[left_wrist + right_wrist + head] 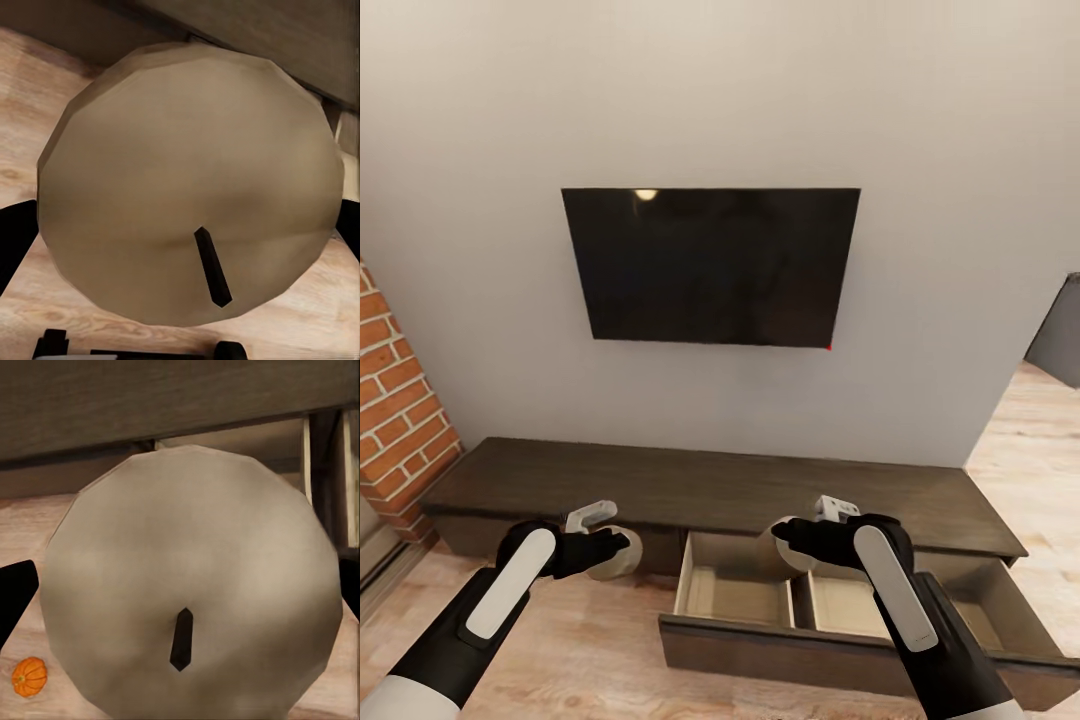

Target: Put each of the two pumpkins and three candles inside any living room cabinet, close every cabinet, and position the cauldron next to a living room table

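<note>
Head view: the robot is facing a long dark-brown cabinet [720, 490] standing under a wall-mounted television [712, 265], with a brick chimney [395, 400] at the far left. One wide drawer [860, 640] is standing pulled out toward the robot, its light interior split into compartments and looking bare where visible. The left gripper [610, 548] is closing around a cream candle [615, 555] in front of the shut left panel, over the plank floor. The right gripper [792, 545] is clamping a second candle [780, 550], hovering just above the far edge of the open drawer.

Left wrist view: the beige candle [191, 187], wick facing the camera, is sitting between the dark fingers [15, 240] at either side; floor is lying beneath it and cabinet wood beyond.

Right wrist view: the second candle [191, 577] is being pinched likewise, with the drawer's compartments and the cabinet front beyond it. A small orange pumpkin [30, 676] is lying on the floor past the candle.

Risks, as judged: the left candle is hanging over floor, not drawer, so letting go there would be dropping it outside; the right candle could be striking the cabinet top's edge or a divider; the pumpkin on the floor could be getting nudged away by the base.
</note>
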`<state>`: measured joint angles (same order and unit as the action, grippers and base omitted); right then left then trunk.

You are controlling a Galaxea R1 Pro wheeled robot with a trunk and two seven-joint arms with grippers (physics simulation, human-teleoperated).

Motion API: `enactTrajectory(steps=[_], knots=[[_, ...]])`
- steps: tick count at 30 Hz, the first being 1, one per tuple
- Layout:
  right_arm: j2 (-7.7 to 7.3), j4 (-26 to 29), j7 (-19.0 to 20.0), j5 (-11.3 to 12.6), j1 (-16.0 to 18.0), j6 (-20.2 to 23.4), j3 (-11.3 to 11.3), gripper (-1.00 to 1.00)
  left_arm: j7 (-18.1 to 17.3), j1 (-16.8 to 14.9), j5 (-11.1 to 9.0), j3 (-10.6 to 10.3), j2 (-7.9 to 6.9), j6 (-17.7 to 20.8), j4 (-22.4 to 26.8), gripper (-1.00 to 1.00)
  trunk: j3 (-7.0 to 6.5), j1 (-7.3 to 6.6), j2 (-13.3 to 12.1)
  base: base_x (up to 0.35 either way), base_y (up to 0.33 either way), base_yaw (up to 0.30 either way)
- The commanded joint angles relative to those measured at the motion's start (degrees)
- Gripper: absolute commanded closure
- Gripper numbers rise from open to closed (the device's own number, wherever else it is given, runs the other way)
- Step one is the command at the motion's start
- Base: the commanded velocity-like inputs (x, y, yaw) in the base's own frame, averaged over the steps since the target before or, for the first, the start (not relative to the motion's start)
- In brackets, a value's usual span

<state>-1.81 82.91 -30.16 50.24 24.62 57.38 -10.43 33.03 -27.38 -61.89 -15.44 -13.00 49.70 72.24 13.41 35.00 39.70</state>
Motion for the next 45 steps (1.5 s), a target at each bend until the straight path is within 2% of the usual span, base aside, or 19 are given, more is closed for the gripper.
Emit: enactTrajectory(steps=[1,25,28,36,45], knots=[[-0.04,0.05,-0.60,0.65,0.08,0.01,-0.12,1.00,0.63,-0.05,-0.62,-0.11,-0.07,-0.04,0.09,1.00,-0.10,-0.21,-0.33,0.000,0.000,-0.274],[-0.04,-0.05,-0.54,0.65,0.08,0.01,-0.04,1.00,0.63,-0.05,-0.61,-0.11,-0.01,-0.04,0.09,1.00,-4.41,-5.48,-9.96,0.000,0.000,-0.275],[-0.04,-0.10,-0.52,0.65,0.08,0.01,-0.03,1.00,0.63,-0.05,-0.60,-0.11,0.00,-0.04,0.09,1.00,-4.41,-5.48,-9.96,0.000,0.000,-0.277],[-0.04,-0.12,-0.51,0.59,0.08,0.01,-0.03,1.00,0.63,-0.05,-0.60,-0.11,0.00,-0.04,0.09,1.00,-5.84,-7.24,-13.17,0.000,0.000,-0.279],[-0.12,-0.20,-0.51,0.56,0.08,0.01,0.05,1.00,0.63,-0.05,-0.68,-0.11,-0.09,-0.04,0.09,1.00,-5.84,-7.24,-13.17,0.000,0.000,-0.280]])
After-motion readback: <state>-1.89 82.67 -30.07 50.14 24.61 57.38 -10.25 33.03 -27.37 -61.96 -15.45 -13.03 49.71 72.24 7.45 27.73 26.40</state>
